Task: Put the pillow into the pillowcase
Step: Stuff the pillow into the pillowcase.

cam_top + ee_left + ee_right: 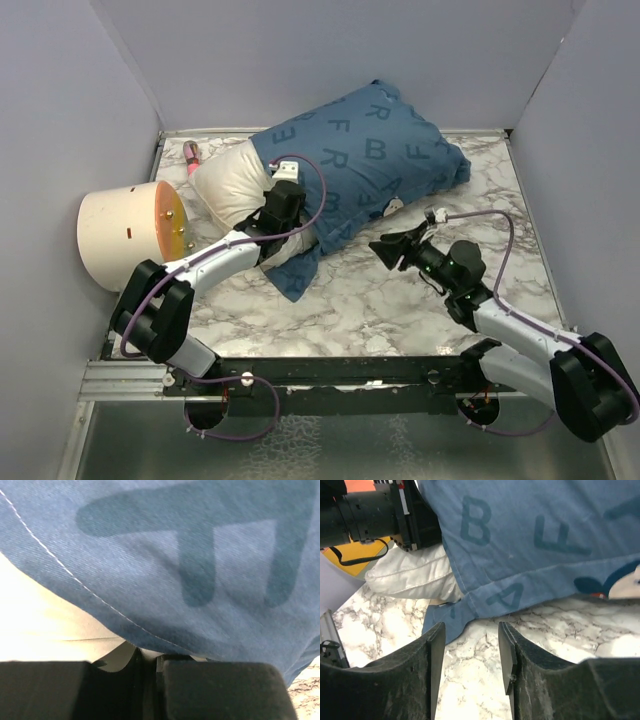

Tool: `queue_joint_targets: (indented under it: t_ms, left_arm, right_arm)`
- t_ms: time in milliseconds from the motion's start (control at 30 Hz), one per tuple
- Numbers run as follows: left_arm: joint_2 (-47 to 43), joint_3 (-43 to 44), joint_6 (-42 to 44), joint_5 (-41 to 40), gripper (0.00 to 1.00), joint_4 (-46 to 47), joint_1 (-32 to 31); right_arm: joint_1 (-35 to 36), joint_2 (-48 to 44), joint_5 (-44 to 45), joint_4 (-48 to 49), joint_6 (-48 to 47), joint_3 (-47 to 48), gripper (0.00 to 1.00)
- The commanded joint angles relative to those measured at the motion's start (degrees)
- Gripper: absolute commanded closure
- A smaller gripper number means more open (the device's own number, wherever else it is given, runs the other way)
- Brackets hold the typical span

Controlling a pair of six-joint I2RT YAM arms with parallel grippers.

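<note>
The blue pillowcase (370,150) with dark letters lies across the back of the marble table (380,310). The white pillow (232,185) sticks out of its left end. My left gripper (290,215) sits at that opening. In the left wrist view its jaws (147,662) are shut on the pillow (200,555), just under the pillowcase's stitched hem. My right gripper (383,248) hangs open over bare marble, a little short of the pillowcase's near edge. In the right wrist view nothing lies between its fingers (470,635), and the pillowcase's corner (445,620) is just ahead.
A cream round container (125,232) with a yellow inside stands at the left edge. A small pink thing (189,160) lies at the back left corner. Grey walls close in the back and both sides. The left arm (370,515) shows in the right wrist view.
</note>
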Motion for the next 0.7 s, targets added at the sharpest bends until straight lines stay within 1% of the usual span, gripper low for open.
queue_joint_targets:
  t_ms: [0, 67, 133, 200, 267, 367, 467, 533, 667]
  left_arm:
    - [1.3, -4.3, 0.5, 9.4, 0.96, 1.0, 1.7]
    - [0.9, -4.5, 1.2, 12.0, 0.97, 2.5, 1.7]
    - [0.8, -4.4, 1.9, 14.0, 0.98, 3.4, 1.8]
    - [0.7, -4.4, 2.8, 16.1, 0.98, 4.3, 1.9]
    - [0.6, -4.3, 3.5, 18.0, 0.98, 5.0, 2.2]
    - [0.7, -4.2, 4.5, 20.9, 0.98, 5.3, 2.3]
    - [0.5, -4.6, 4.7, 23.1, 0.98, 5.9, 2.4]
    - [0.4, -5.0, 4.7, 24.4, 0.98, 6.6, 2.4]
    - [0.5, -5.1, 4.6, 25.7, 0.98, 7.3, 2.4]
  right_arm:
    - [-0.3, 4.5, -5.7, -3.1, -5.1, 7.2, 0.53]
    - [0.2, 10.6, -9.9, -0.5, -4.4, 10.0, 0.53]
    - [2.4, 15.8, -9.2, 1.0, -4.4, 12.3, 0.53]
    - [5.4, 20.3, -6.4, 0.9, -5.3, 14.9, 0.53]
    - [8.9, 24.5, -2.1, -0.6, -6.2, 17.7, 0.53]
    - [13.0, 30.4, 8.9, -5.8, -6.2, 22.3, 0.5]
    - [14.4, 33.2, 15.7, -4.6, -3.8, 23.1, 0.49]
    - [15.3, 34.7, 19.7, -4.6, -3.3, 24.0, 0.46]
    - [16.5, 38.6, 25.7, -8.1, -1.9, 28.3, 0.41]
